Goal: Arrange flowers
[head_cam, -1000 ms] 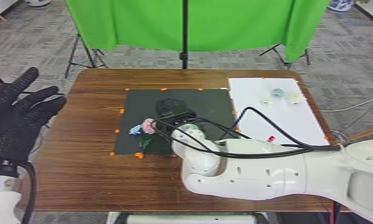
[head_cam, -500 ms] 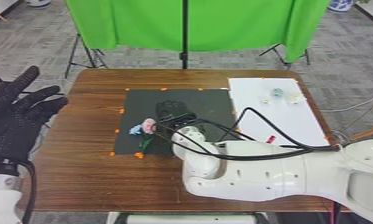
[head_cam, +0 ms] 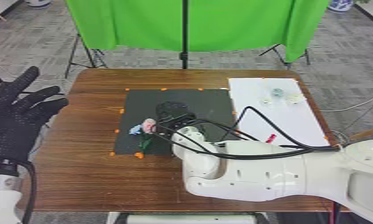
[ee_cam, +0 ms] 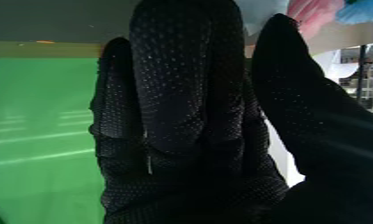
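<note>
While the right hand (head_cam: 172,109), fingers straight, thumb apart, is over the dark mat (head_cam: 140,104), pink flower (head_cam: 149,125) and blue flower (head_cam: 135,130) lie between it and the mat's left edge; the left hand (head_cam: 12,120) spreads beside the table (head_cam: 94,175).

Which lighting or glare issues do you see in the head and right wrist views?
Head view: the right robot hand blends into the dark mat, black on near-black; the white sheet is bright by contrast. Right wrist view: pale light streaks cross the green cloth; the glove's palm is in deep shade, with a glaring white patch beside it.
</note>
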### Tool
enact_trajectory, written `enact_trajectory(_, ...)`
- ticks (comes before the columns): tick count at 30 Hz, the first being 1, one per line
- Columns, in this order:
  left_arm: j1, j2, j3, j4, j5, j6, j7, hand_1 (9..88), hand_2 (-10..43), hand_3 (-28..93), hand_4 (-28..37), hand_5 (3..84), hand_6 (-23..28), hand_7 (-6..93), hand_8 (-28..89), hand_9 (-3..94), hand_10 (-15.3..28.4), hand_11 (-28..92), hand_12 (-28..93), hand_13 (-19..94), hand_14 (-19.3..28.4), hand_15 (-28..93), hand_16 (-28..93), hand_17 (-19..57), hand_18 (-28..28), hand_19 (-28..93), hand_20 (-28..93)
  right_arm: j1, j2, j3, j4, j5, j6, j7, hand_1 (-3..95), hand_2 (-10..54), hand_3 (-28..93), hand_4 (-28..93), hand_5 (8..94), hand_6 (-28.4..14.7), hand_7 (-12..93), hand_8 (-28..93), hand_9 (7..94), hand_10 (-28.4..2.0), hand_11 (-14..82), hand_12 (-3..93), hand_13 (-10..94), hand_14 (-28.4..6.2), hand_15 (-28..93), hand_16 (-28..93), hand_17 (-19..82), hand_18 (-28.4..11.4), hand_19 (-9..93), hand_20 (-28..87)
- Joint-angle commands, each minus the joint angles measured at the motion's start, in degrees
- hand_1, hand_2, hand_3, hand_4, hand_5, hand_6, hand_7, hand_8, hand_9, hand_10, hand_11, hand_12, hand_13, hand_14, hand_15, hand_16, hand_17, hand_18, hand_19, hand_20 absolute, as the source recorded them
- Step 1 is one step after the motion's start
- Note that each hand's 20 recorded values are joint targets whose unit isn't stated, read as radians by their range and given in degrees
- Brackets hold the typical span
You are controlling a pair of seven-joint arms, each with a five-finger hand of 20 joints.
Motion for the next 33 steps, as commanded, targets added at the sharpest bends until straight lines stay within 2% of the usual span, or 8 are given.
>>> enact_trajectory(1, 1.4, -0.82, 0.07, -0.09, 0.36, -0.22, -0.36, 20.4, 10.3, 73, -28.3, 29.3, 6.2, 18.1, -12, 39.0, 21.2, 28, 16, 38, 28.4, 57, -5, -4.9, 28.4, 59, 31, 0.3, 0.4, 0.6, -1.0, -0.8, 0.2, 0.0, 46.6, -9.5, 74, -28, 65.1, -1.5, 15, -12, 89.2, -9.6, 24.5, 25.1, 87, -4.5, 49, 20, 44, -17.9, 93, -5)
enact_trajectory(7, 3.2, -1.19, -0.68, -0.76, 0.21, 0.17, 0.58, 20.4, 10.2, 73, -28.3, 29.4, 6.1, 18.5, -12, 39.5, 21.6, 28, 16, 38, 28.4, 56, -5, -5.0, 28.4, 59, 33, 2.8, 1.3, 1.7, -2.4, -0.1, 4.8, -0.9, 45.4, -9.5, 75, -28, 64.9, -1.5, 15, -12, 88.7, -9.9, 26.4, 23.5, 87, -4.7, 50, 19, 44, -18.0, 93, -5)
enact_trajectory(11, 3.8, -1.06, -0.59, -0.81, 0.07, 0.43, 1.00, 19.9, 9.7, 74, -28.3, 29.9, 5.9, 19.1, -12, 39.8, 21.9, 27, 16, 36, 28.4, 56, -5, -5.8, 28.4, 58, 33, 4.3, 3.1, 4.0, -2.5, 0.0, 6.6, -0.9, 44.4, -9.5, 76, -28, 64.8, -1.6, 15, -12, 87.6, -10.2, 27.4, 21.9, 86, -5.1, 50, 19, 44, -18.4, 93, -6)
enact_trajectory(18, 5.3, -1.53, -1.09, -1.24, 0.05, 0.78, 1.47, 19.3, 8.9, 76, -28.3, 30.5, 5.7, 19.2, -12, 37.9, 22.4, 27, 16, 31, 28.4, 58, -8, -6.8, 28.3, 57, 33, 4.1, 10.7, 10.1, -2.3, 2.4, 6.3, 0.1, 41.4, -9.5, 76, -28, 62.4, -2.2, 15, -12, 82.8, -11.4, 27.9, 17.1, 84, -6.1, 50, 18, 42, -18.7, 92, -8)
enact_trajectory(25, 4.6, -1.37, -0.63, -1.12, 0.21, 0.87, 1.07, 19.3, 8.4, 77, -28.3, 30.3, 5.7, 18.0, -12, 35.4, 21.8, 28, 14, 28, 28.4, 59, -10, -6.9, 27.4, 57, 32, 3.3, 19.6, 14.7, 0.3, 8.3, 6.9, 0.6, 37.1, -9.1, 76, -26, 58.1, -3.3, 14, -12, 77.4, -13.8, 25.3, 15.5, 79, -7.9, 50, 16, 40, -19.4, 90, -9)
enact_trajectory(28, 4.6, -1.42, -0.42, -1.19, 0.16, 0.75, 1.20, 19.3, 8.3, 77, -28.3, 30.2, 5.7, 17.8, -11, 34.8, 21.6, 29, 14, 27, 28.4, 60, -11, -6.9, 27.1, 57, 31, 3.2, 22.6, 16.0, 1.8, 11.7, 3.2, 0.9, 35.5, -8.2, 76, -26, 55.5, -1.3, 14, -12, 77.8, -14.2, 24.7, 15.1, 81, -7.9, 51, 16, 42, -19.7, 90, -10)
enact_trajectory(31, 3.7, -1.55, 0.11, -0.94, 0.27, 0.66, 0.46, 19.3, 8.4, 77, -28.3, 30.0, 5.8, 17.7, -11, 34.4, 21.3, 29, 13, 27, 28.4, 60, -11, -6.8, 26.8, 57, 31, 2.1, 25.4, 17.6, 2.5, 14.0, 0.5, 1.2, 34.4, -7.7, 75, -25, 50.5, -1.5, 13, -12, 78.1, -14.3, 24.5, 15.2, 81, -7.8, 51, 16, 43, -19.7, 91, -10)
enact_trajectory(33, 3.7, -1.69, 0.21, -0.97, 0.28, 0.93, 0.58, 19.4, 8.4, 77, -28.3, 29.9, 5.7, 17.6, -11, 34.2, 21.3, 29, 13, 27, 28.4, 60, -11, -6.8, 26.8, 57, 30, 0.8, 27.0, 19.0, 2.6, 15.5, -0.6, 0.9, 34.0, -7.5, 75, -25, 48.4, -1.6, 12, -12, 78.0, -14.5, 24.4, 15.3, 81, -7.8, 51, 16, 43, -19.7, 91, -10)
